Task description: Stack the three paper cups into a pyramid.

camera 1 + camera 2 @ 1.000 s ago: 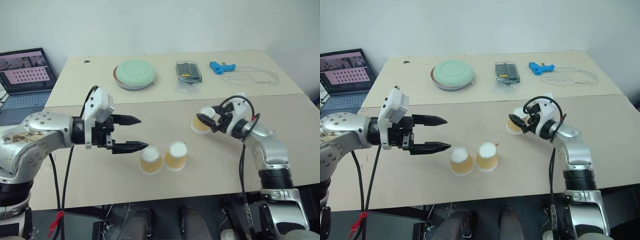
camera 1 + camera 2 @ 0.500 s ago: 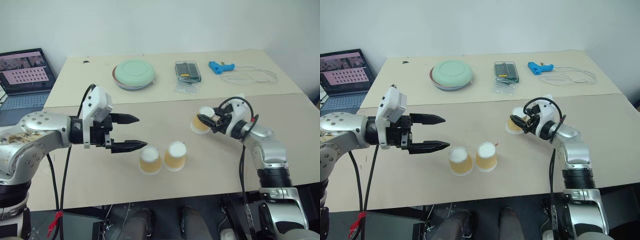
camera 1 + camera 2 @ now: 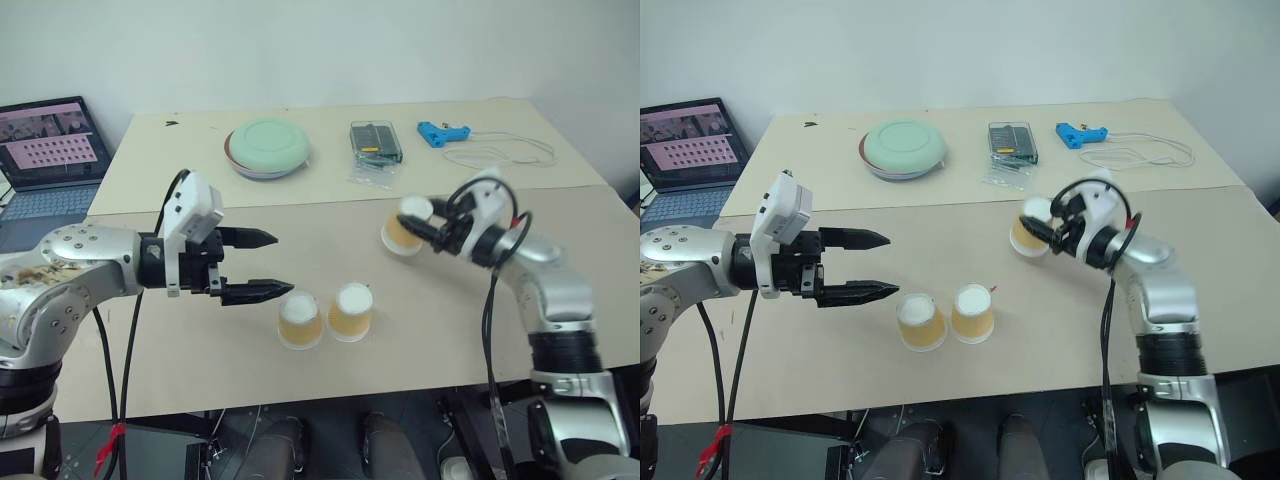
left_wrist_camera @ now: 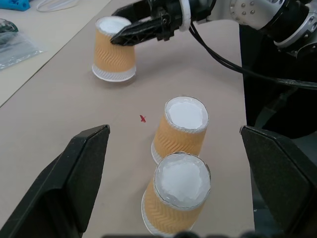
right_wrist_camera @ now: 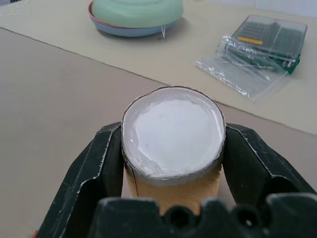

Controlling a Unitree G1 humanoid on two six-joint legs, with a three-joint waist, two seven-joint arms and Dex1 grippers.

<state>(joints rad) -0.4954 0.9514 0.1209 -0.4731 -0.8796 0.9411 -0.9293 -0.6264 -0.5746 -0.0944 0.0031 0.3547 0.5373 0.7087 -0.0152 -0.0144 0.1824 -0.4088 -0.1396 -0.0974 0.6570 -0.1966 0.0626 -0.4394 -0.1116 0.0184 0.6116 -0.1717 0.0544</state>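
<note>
Two paper cups [image 3: 301,318] [image 3: 351,310] stand upside down, side by side and touching, in the middle of the tan table [image 3: 200,350]. The third paper cup [image 3: 402,232] hangs upside down and slightly tilted above the table to their right. My right gripper [image 3: 415,222] is shut on its upper part, one finger [image 5: 101,163] on each side of the white base [image 5: 173,131]. My left gripper [image 3: 285,263] hovers open and level just left of the standing pair, pointing at them with nothing between its fingers. The left wrist view shows the pair [image 4: 185,124] [image 4: 181,198] and the held cup [image 4: 115,49].
A green-lidded bowl [image 3: 268,148], a plastic case on a clear bag [image 3: 377,145], a blue tool [image 3: 443,133] and a white cable [image 3: 505,155] lie on the far table. A laptop [image 3: 50,150] sits at the far left. A small red mark [image 4: 142,118] is beside the pair.
My right gripper has closed on the third cup and lifted it off the table. The left arm and the two standing cups have not moved.
</note>
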